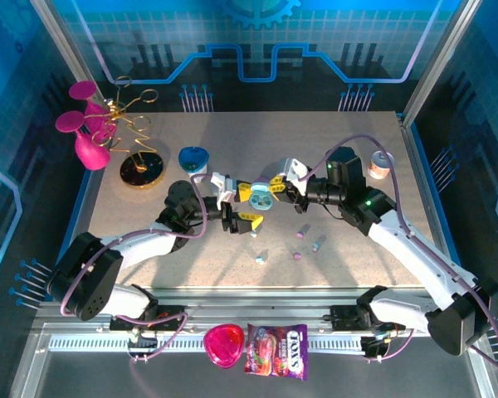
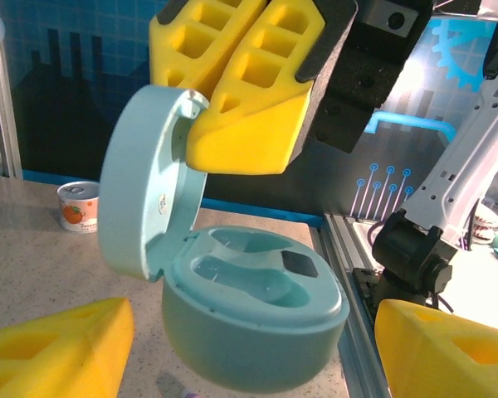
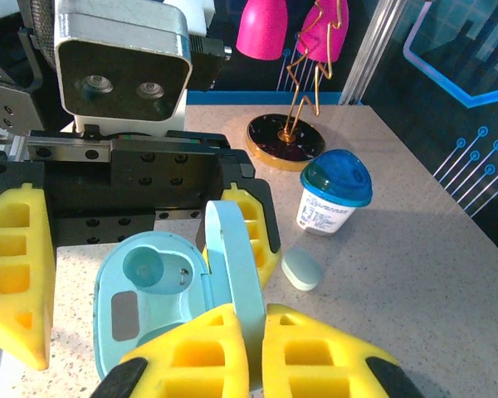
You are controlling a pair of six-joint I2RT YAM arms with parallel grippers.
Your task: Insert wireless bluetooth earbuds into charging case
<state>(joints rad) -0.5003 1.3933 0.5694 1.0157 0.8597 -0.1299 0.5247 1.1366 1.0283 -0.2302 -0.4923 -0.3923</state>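
Observation:
A light-blue charging case point(image 1: 260, 195) hangs open just above the table's middle. My right gripper point(image 3: 256, 319) is shut on its upright lid point(image 3: 232, 265) and holds the whole case by it. The case's body point(image 2: 257, 323) shows two empty wells facing up. My left gripper point(image 2: 253, 319) stands open around the body, its yellow fingers point(image 2: 58, 356) apart from it on both sides. Several tiny earbuds lie loose on the table in front of the grippers: a lilac one point(image 1: 304, 231), a bluish one point(image 1: 319, 245), another lilac one point(image 1: 297, 256) and a pale one point(image 1: 260, 258).
A closed pale oval case point(image 3: 301, 268) lies beside a blue-lidded cup point(image 3: 332, 195). A gold stand point(image 1: 142, 168) and pink vase point(image 1: 90, 149) stand at the back left, a small orange-printed cup point(image 1: 380, 164) at the back right. A pink case point(image 1: 223, 344) and candy bag point(image 1: 276, 351) rest on the front rail.

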